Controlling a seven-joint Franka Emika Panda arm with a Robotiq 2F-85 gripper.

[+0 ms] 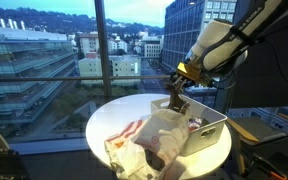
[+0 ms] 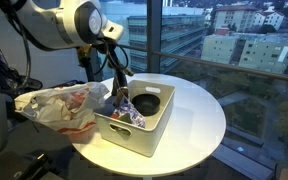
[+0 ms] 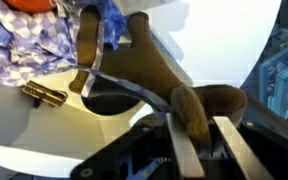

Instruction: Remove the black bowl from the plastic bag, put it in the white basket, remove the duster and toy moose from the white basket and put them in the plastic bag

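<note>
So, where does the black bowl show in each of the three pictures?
Exterior view: black bowl in the far end of the white basket, right of the gripper.
Exterior view: bowl not seen; the basket wall seems to hide it.
Wrist view: dark round at centre left, under the toy moose.
Shared landmark: the gripper over the basket.

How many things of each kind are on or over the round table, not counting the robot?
Baskets: 1, the white basket
Bags: 1, the plastic bag
Bowls: 1, the black bowl, in the basket
Toys: 1, the toy moose, held by the gripper
Dusters: 1, the duster
Total: 5
</note>
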